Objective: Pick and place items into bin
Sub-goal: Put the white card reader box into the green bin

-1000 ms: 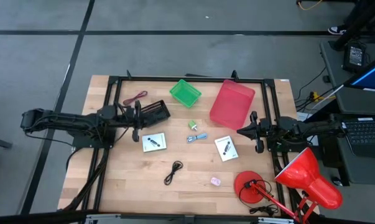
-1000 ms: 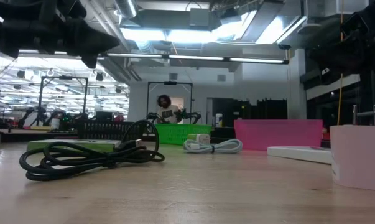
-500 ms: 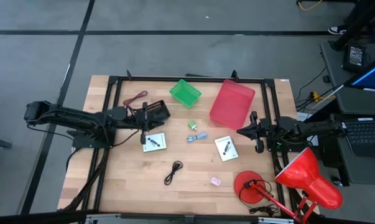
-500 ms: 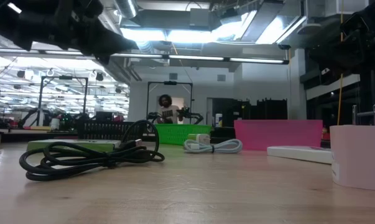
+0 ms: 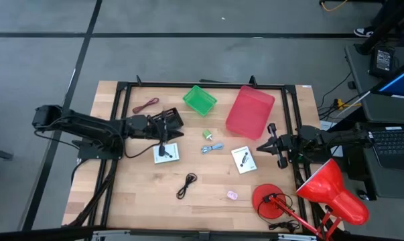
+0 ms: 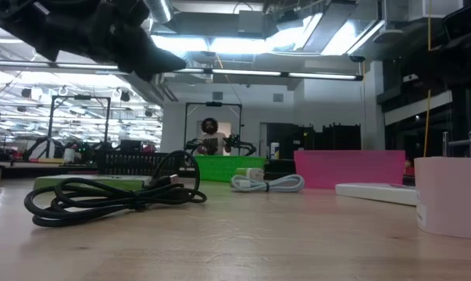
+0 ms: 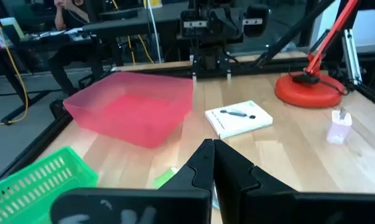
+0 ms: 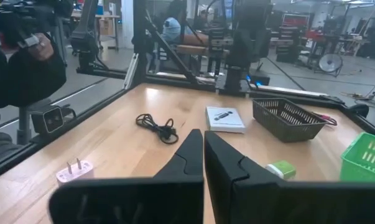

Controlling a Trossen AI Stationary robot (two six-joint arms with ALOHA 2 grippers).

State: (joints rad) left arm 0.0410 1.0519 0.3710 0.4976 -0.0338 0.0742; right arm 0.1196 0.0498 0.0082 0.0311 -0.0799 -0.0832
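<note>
My left gripper is shut and hovers over the far edge of a white card. My right gripper is shut too and waits by the table's right edge, beside the red bin. A second white card lies flat near it. The black cable lies coiled toward the near edge, and the pink piece to its right. The green piece and the blue-grey piece lie mid-table. The red cable lies at the far left.
A green basket and a black basket stand toward the far edge. A red desk lamp fills the near right corner. A black frame rims the table. A person stands far behind the table.
My left arm has reached toward the table's right, and its gripper has gone from beside the black basket to above the left white card. In the low view its dark shape has slid to the right. No item has moved.
</note>
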